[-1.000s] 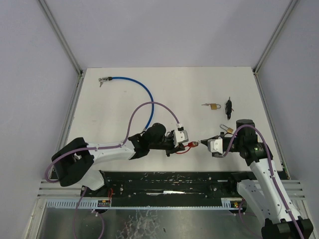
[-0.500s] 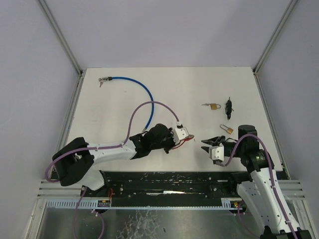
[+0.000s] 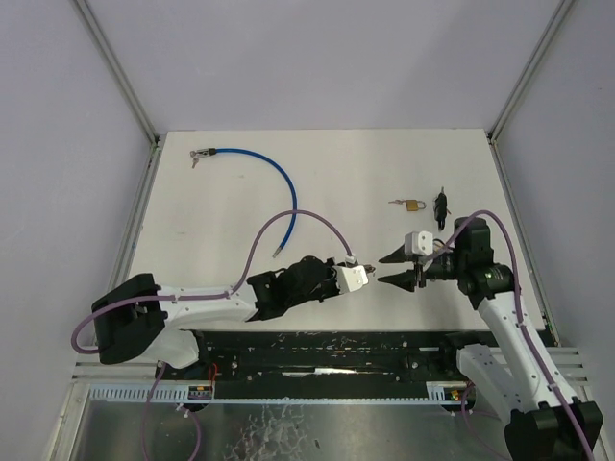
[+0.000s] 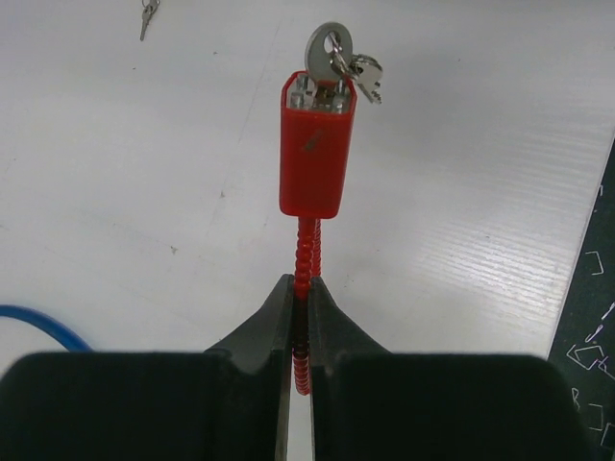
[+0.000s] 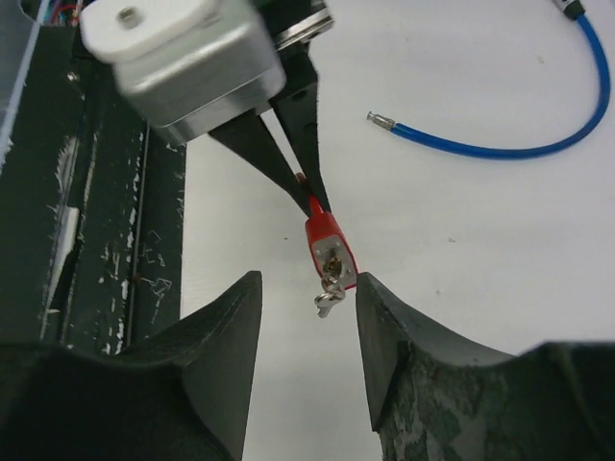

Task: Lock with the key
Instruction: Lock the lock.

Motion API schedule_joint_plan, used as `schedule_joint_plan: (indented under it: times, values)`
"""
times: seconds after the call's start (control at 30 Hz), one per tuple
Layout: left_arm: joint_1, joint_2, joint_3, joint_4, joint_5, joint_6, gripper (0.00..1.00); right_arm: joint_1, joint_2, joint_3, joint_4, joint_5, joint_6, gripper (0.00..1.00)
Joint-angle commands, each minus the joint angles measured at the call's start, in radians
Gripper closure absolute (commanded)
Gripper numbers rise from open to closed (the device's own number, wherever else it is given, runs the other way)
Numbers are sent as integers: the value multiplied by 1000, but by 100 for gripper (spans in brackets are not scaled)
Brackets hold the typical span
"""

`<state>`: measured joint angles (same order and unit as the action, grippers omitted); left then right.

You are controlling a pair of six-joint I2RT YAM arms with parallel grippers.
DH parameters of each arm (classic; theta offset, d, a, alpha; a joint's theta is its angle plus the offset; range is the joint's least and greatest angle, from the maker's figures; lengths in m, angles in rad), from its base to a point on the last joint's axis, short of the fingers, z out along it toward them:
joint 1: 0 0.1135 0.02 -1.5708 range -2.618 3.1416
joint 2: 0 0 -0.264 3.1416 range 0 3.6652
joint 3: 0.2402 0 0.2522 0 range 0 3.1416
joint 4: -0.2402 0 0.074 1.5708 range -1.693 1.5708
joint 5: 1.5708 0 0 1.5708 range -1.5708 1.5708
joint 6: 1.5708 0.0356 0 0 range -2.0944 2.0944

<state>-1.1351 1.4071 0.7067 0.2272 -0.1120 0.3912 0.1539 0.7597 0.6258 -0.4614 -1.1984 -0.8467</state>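
From above, the right gripper [image 3: 395,269] has its jaws apart, just short of the left gripper [image 3: 365,272]. Left wrist cam: that one's pinched on the red lock [image 4: 317,154]'s cable, with the key [image 4: 332,50] in the far end. Right wrist cam: the key is between the open fingers. If the bendy cable wobbles, I reckon they'll miss it.

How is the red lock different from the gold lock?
The red lock is red; the gold lock is brass-coloured. The red lock is held by its cord in the shut left gripper; the gold lock lies on the table, untouched. Both seem to carry keys.
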Motion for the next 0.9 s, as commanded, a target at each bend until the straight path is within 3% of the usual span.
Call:
schedule_joint_plan:
  times: [0.0, 0.3, 0.47, 0.87]
  values:
    - [-13, -30, -21, 97, -42, 64, 100, -5, 77, 108, 57, -4, 174, 51]
    - [-16, -25, -27, 112, -10, 69, 100, -6, 254, 241, -122, 34, 103, 58]
    - [-15, 0, -15, 128, 9, 60, 100, -2, 195, 128, -38, 74, 147, 57]
    - [-15, 35, 12, 112, 19, 43, 100, 37, 220, 109, -34, 86, 150, 61]
